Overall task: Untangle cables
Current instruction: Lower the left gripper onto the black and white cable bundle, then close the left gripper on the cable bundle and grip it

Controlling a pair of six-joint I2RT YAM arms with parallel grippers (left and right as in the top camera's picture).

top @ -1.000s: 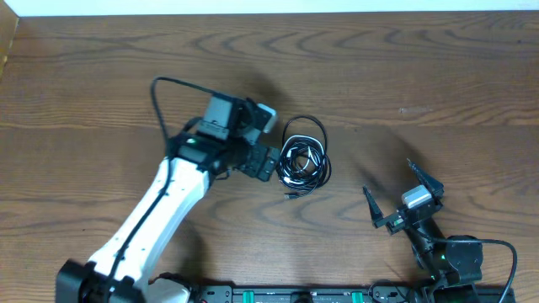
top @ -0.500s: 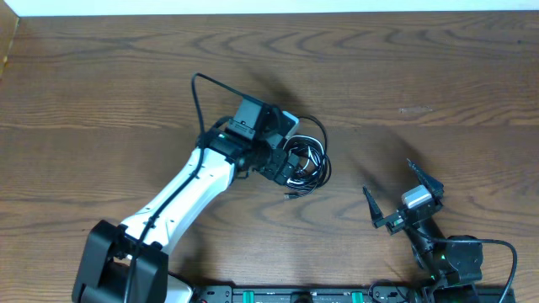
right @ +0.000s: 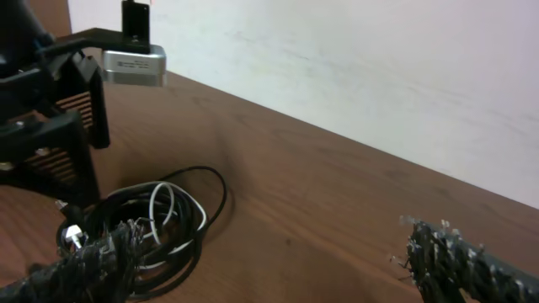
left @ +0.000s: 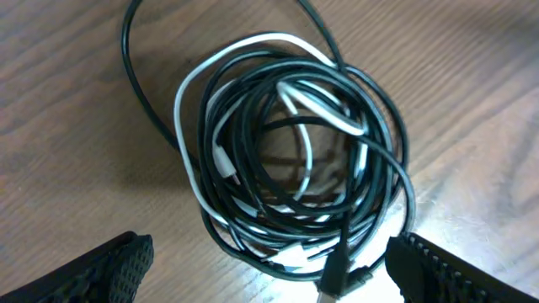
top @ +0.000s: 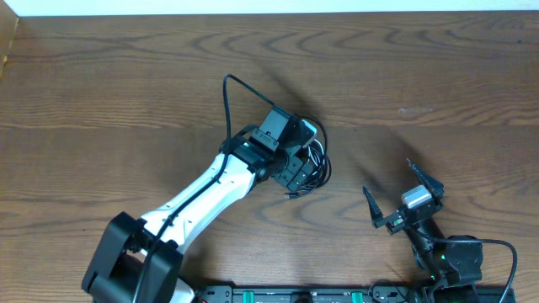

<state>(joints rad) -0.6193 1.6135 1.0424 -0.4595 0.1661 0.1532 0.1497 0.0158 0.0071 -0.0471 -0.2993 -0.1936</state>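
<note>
Clearly the cables [left: 295, 177] lie as one flat coil on the wooden table [top: 101, 84], directly beneath the left gripper [left: 269, 257]. Its jaws are spread wide, one on each side of the coil, and pinch nothing. The right gripper [top: 394, 187] sits well apart near the table's front edge, also spread and empty.

The wrist view shows several thin black cords wound round and round, with a white cord [left: 198, 135] threaded through them. A small black plug end [left: 337, 273] pokes out at the near rim. One loose black loop [left: 130, 67] swings out beyond the coil.

These cords are probably very light, limp and smooth-jacketed. They would slip from a loose pinch, and the whole tangle would likely drag along if a single strand is pulled. The plug end looks like the best hold, being firmer and at a free end. The outlying black loop is a fair second choice. Pinning the rest of the coil with the other gripper would likely help.
</note>
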